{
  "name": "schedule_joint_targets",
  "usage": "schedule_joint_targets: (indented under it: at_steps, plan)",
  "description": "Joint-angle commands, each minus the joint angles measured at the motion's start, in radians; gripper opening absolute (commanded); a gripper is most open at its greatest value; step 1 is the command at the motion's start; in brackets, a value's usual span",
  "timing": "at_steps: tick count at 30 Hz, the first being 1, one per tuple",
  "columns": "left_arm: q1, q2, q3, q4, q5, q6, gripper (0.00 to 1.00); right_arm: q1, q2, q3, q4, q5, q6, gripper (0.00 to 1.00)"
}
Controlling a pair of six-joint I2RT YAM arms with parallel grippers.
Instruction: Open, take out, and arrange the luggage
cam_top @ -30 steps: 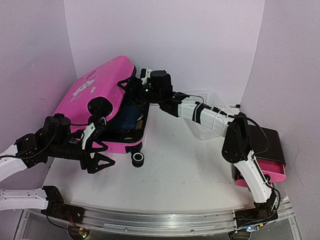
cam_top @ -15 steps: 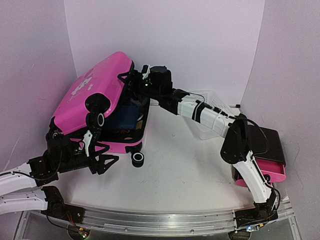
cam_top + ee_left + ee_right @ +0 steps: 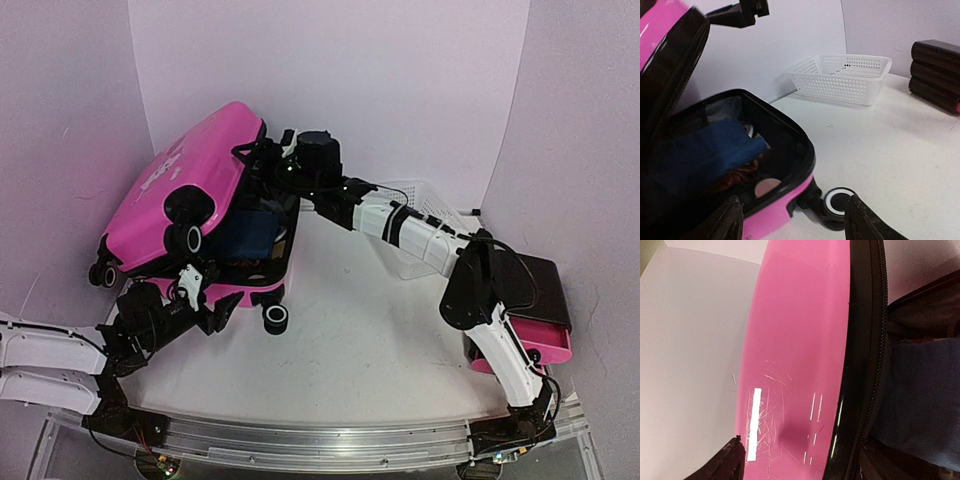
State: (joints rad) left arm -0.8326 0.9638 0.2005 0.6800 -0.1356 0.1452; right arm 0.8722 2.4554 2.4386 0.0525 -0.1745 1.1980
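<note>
The hot-pink luggage stands at the back left with its lid raised steeply off the lower half. Inside lie a folded blue cloth and some darker items. My right gripper reaches over from the right and is shut on the lid's far rim. In the right wrist view its fingers straddle the pink lid and black zipper band. My left gripper is low at the case's front edge, open. The lower shell's corner and a wheel lie between its fingers, ungripped.
A white mesh basket sits at the back right, partly behind the right arm. A black cabinet with pink drawers stands at the far right. The walls close in behind and left of the case.
The lid has swung higher. My left arm has lowered and moved forward to the case's front edge, its jaws narrowing a little.
</note>
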Motion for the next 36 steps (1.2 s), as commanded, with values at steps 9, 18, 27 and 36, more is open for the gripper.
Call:
schedule_joint_targets:
  at_steps: [9,18,27,36]
  plan:
    - [-0.001,0.256,0.278,0.249,-0.38,0.535,0.76,0.015,-0.039,0.055,0.124,0.007,-0.006,0.71]
    - [0.026,0.378,0.488,0.248,-0.698,0.726,0.82,0.014,-0.074,-0.001,0.139,-0.01,-0.021,0.74]
    - [0.043,0.27,0.568,0.16,-0.749,0.812,0.83,-0.053,-0.277,-0.322,0.092,0.007,-0.112,0.92]
    - [0.182,0.2,0.724,-0.23,-0.746,0.679,0.86,-0.086,-0.39,-0.494,-0.299,0.063,-0.46,0.98]
